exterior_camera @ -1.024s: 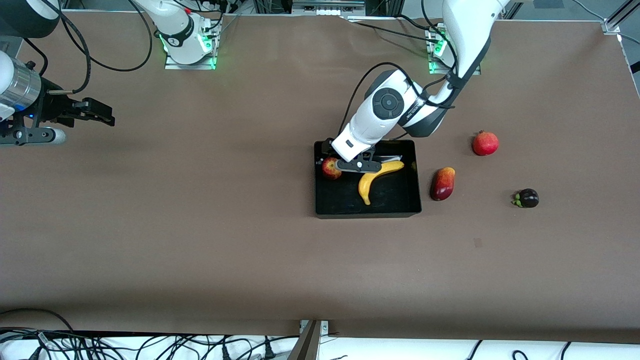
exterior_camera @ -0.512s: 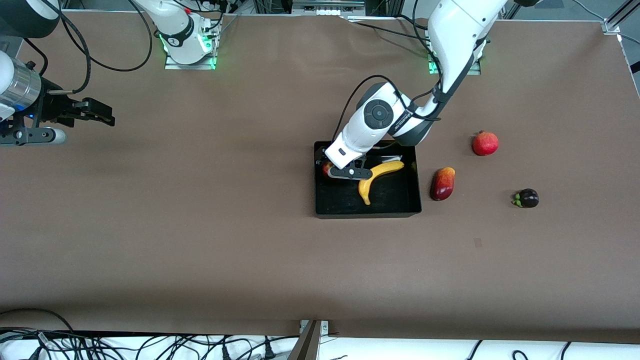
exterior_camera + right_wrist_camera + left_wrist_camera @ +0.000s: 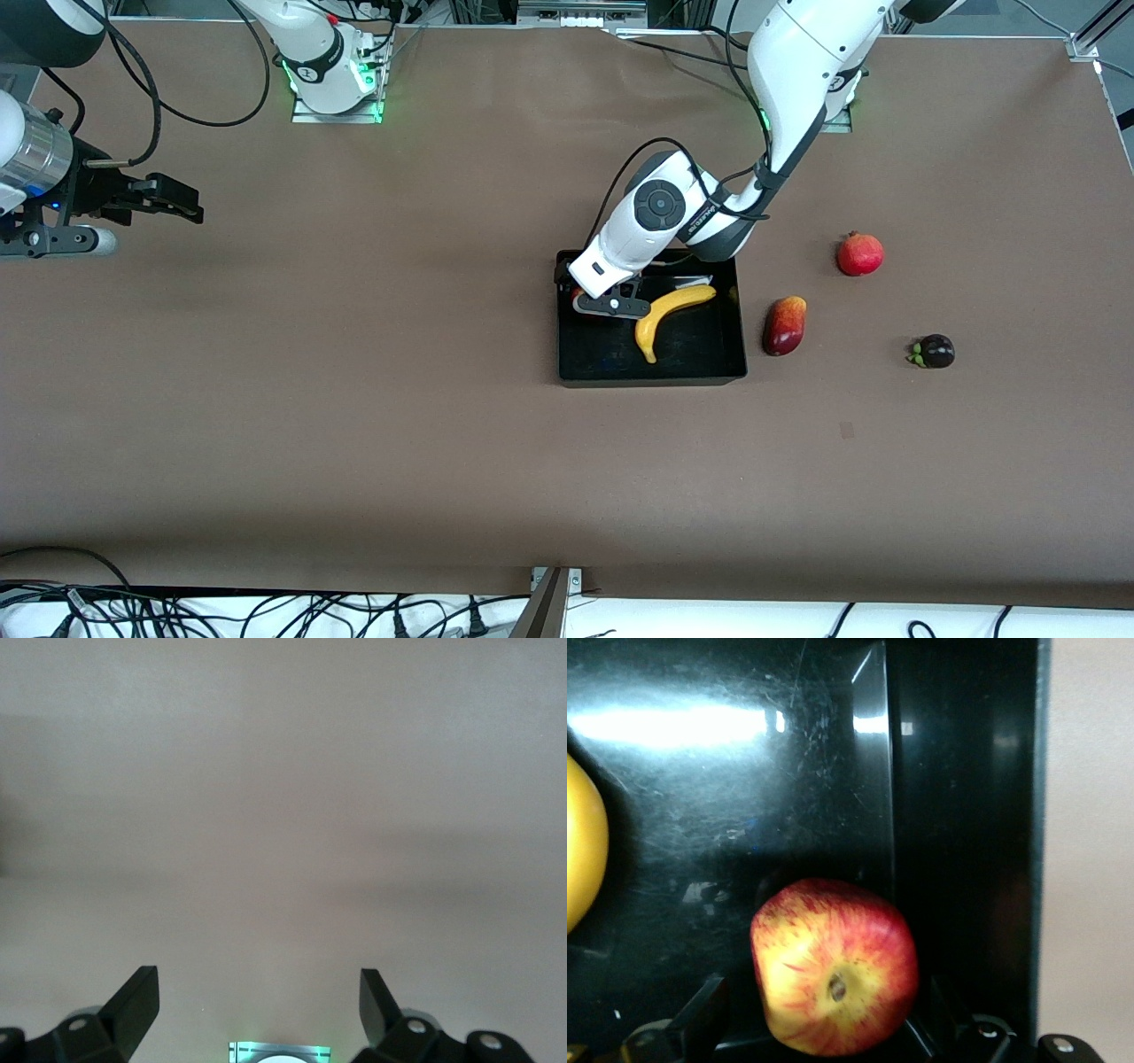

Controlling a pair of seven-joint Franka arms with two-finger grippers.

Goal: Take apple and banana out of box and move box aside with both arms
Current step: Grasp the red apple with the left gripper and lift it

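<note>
- The black box [image 3: 651, 350] sits on the brown table [image 3: 354, 399], about in the middle.
- The yellow banana [image 3: 671, 317] lies inside the box.
- The red-and-yellow apple [image 3: 833, 966] is in the box too, in a corner toward the right arm's end, close to the box wall.
- The left end effector [image 3: 605, 305] is down in the box at the apple. Its fingers [image 3: 700, 1014] are apart, one on each side of the apple, not squeezing it.
- The right end effector [image 3: 173, 202] waits up in the air over the bare table at the right arm's end. Its fingers [image 3: 137, 1005] are apart and hold nothing.
- Three more fruits lie on the table toward the left arm's end: a red mango [image 3: 785, 325] just beside the box, a round red pomegranate [image 3: 860, 254], and a dark purple fruit [image 3: 935, 352].
</note>
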